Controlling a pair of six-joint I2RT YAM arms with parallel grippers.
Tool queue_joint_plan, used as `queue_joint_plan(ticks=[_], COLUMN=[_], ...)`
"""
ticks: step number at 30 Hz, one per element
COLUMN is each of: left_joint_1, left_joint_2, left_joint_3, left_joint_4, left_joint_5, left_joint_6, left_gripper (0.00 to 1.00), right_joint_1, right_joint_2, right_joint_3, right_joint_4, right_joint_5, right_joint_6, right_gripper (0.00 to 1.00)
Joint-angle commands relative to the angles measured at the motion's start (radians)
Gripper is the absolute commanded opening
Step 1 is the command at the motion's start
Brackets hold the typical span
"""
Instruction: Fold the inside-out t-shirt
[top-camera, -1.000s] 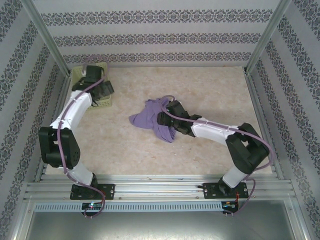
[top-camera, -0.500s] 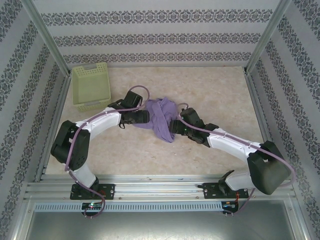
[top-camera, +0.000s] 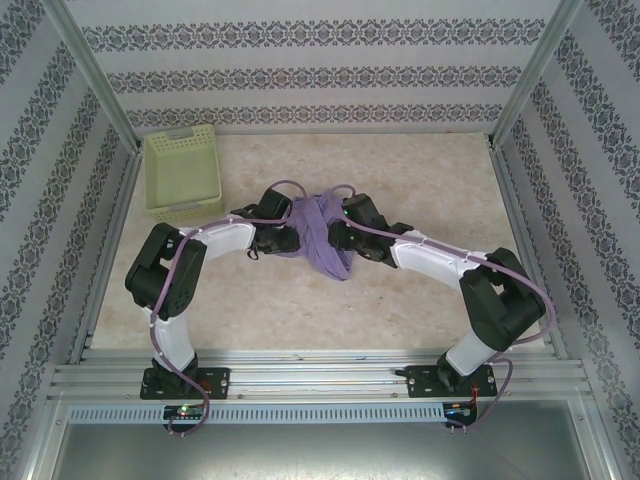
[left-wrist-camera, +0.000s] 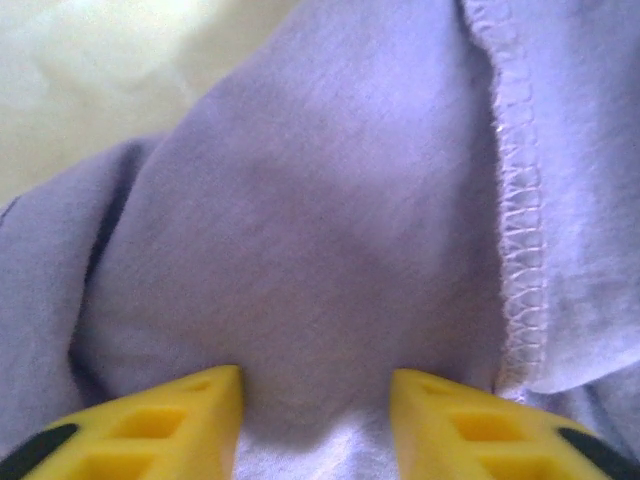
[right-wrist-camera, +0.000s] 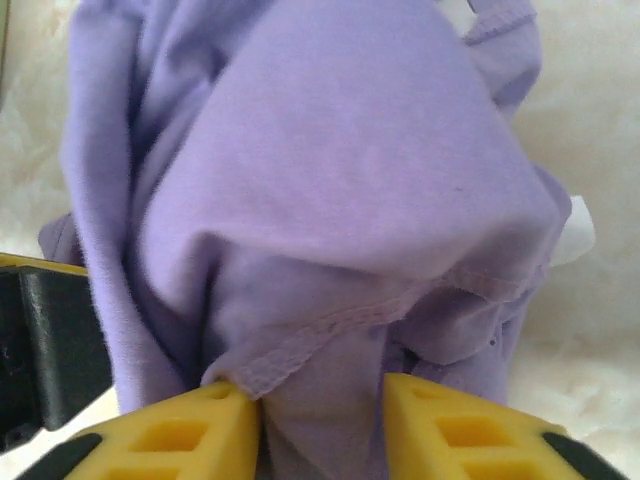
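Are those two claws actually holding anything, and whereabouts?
Not yet, both are still closing on the t-shirt: the right gripper on a hemmed fold, the left gripper on a bunch of plain cloth beside a stitched seam.

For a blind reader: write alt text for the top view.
A bunched purple t-shirt lies mid-frame, the left pincer at its left side, the right pincer at its right. A green basket sits in the far left corner.
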Motion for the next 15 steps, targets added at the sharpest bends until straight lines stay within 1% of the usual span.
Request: queue_joint_plan(ticks=[1, 4, 5, 11, 15], left_joint_1=[0.003, 0.034, 0.048, 0.131, 0.16], left_joint_2=[0.014, -0.01, -0.023, -0.138, -0.245], left_joint_3=[0.01, -0.015, -0.028, -0.111, -0.135], left_joint_4=[0.021, 0.023, 0.027, 0.061, 0.026], left_joint_5=[0.013, 0.009, 0.009, -0.004, -0.051], left_joint_6=[0.004, 0.004, 0.005, -0.001, -0.002], left_gripper=[0.28, 0.07, 0.0, 0.0, 0.0], right_joint_1=[0.008, 0.014, 0.014, -0.004, -0.012], right_joint_2=[-0.007, -0.073, -0.101, -0.268, -0.371], right_joint_3=[0.052, 0.047, 0.04, 0.0, -0.005], right_joint_4=[-0.086, -0.125, -0.135, -0.178, -0.212], right_joint_5=[0.1, 0.144, 0.155, 0.154, 0.14], right_joint_6=[-0.054, -0.081, -0.086, -0.104, -0.111], right_gripper=[0.15, 0.01, 0.0, 0.0, 0.0])
